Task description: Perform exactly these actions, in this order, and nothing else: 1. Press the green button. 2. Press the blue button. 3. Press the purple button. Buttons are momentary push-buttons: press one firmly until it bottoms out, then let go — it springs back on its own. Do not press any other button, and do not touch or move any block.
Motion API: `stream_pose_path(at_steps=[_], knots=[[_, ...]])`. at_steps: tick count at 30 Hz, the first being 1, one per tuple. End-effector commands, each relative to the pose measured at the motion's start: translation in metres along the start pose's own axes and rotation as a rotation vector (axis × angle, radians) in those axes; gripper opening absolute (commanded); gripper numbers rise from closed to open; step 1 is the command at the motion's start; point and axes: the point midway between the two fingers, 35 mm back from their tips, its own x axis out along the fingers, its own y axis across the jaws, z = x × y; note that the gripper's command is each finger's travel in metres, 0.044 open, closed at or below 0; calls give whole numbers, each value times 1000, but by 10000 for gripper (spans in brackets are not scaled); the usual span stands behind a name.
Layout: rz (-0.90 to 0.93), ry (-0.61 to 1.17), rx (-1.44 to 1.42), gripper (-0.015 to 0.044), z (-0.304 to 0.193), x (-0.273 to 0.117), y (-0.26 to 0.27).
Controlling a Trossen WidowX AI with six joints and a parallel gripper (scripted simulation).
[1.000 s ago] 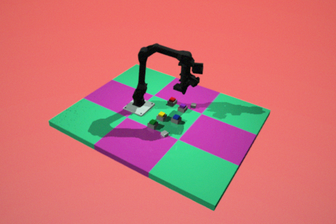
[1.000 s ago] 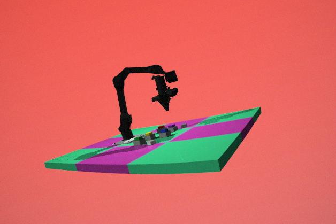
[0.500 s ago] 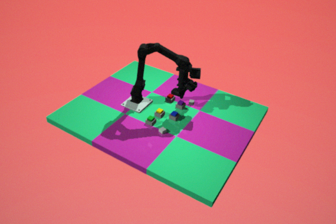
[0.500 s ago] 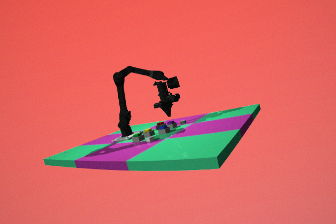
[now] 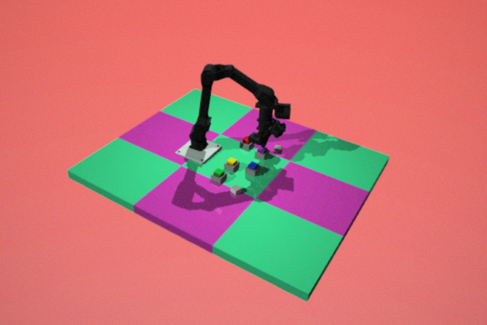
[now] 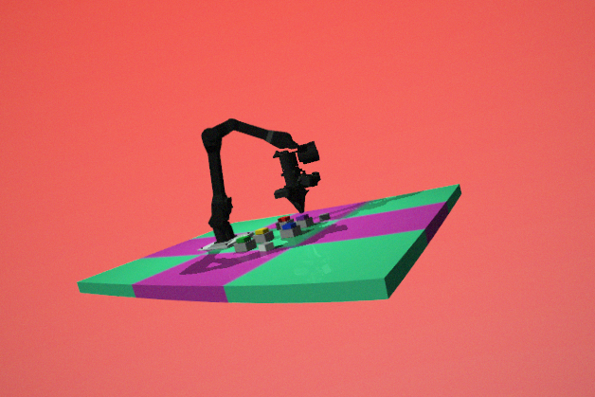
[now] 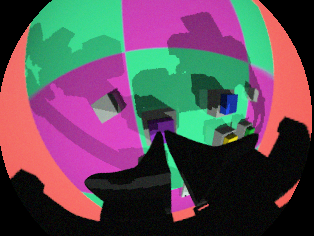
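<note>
The gripper [image 6: 298,207] is clenched with nothing between its fingers, and it is held pointing down above the purple button [image 6: 301,217]. In the exterior view a gap is seen between its tip and the button's cap, so no contact is made. In the wrist view the closed fingers are seen as two dark wedges whose tips lie just below the purple button [image 7: 160,123].

Around that button several other things are found. The red button [image 5: 246,140] is placed just beside it, toward the arm's base, and in the top view it is partly overlapped by the gripper. A small grey block [image 5: 278,149] lies near the purple button on the side away from the base. The blue button [image 5: 252,165] is set near, toward the front edge of the desk [image 5: 275,242], with the yellow button [image 5: 232,161] beside it and the green button [image 5: 218,173] farther on, well apart from the gripper. A second grey block [image 5: 236,189] lies in front of these. Each button is carried on its own grey housing.

Nothing is seen standing between the gripper's tip and the purple cap; the red button and the nearer grey block are close on either side.
</note>
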Motion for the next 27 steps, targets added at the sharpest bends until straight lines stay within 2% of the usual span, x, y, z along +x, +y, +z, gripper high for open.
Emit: stream_pose_path(at_steps=[1,27], knots=[[-6,18,3,20,-3,12,-1],[-6,18,3,20,-4,16,-1]])
